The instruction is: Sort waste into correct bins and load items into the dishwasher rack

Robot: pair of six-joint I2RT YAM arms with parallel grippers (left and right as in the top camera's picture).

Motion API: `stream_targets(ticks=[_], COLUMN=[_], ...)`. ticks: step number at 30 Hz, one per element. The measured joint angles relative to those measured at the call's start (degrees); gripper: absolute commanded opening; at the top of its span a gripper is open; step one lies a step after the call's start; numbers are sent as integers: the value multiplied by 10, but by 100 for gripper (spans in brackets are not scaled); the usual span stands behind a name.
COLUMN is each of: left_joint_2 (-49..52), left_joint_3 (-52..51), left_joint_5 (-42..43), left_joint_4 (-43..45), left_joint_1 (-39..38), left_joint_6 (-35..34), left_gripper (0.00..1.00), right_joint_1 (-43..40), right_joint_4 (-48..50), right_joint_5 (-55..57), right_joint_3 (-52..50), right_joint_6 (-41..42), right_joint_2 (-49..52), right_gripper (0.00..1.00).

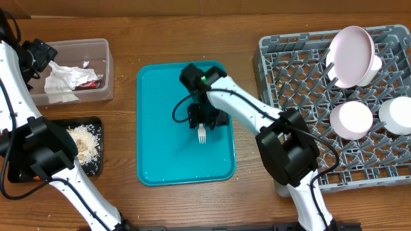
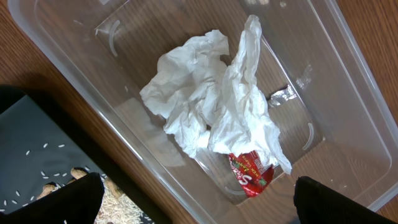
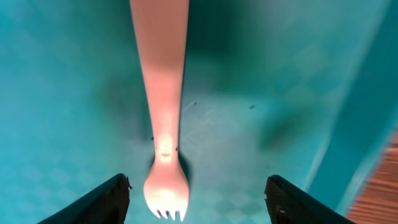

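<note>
A white plastic fork [image 1: 201, 135] lies on the teal serving tray [image 1: 160, 160], tines toward the front. My right gripper [image 1: 201, 119] hovers just over it. In the right wrist view the fork [image 3: 165, 124] sits between the wide-apart fingers of this gripper [image 3: 196, 185], closer to the left one, and neither touches it. My left gripper [image 1: 35, 56] is open above the clear tub [image 1: 106, 64]. In the left wrist view that gripper [image 2: 199, 185] hangs over crumpled white napkins [image 2: 205, 106] and a red-and-white wrapper [image 2: 252, 174], holding nothing.
The grey dishwasher rack [image 1: 295, 70] at the right holds a tilted pink plate [image 1: 350, 54] and two white bowls [image 1: 351, 120] [image 1: 397, 115]. A black tray [image 1: 96, 163] at the front left carries beige food scraps [image 1: 83, 141].
</note>
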Motion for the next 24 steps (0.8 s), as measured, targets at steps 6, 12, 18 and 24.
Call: stream_targets(ticks=[6, 12, 18, 24], left_joint_2=[0, 0, 0, 0], left_joint_3=[0, 0, 0, 0], left_joint_5=[0, 0, 0, 0], left_joint_4=[0, 0, 0, 0], left_joint_1=[0, 0, 0, 0], left_joint_6=[0, 0, 0, 0], left_gripper=[100, 100, 100, 100], right_joint_1=[12, 45, 37, -46], right_joint_4=[48, 64, 41, -34], right_joint_5=[-28, -33, -33, -9], right_joint_3=[-49, -53, -49, 2], right_joint_6=[0, 3, 2, -46], right_joint_2=[-16, -16, -16, -81], right_gripper=[55, 18, 4, 4])
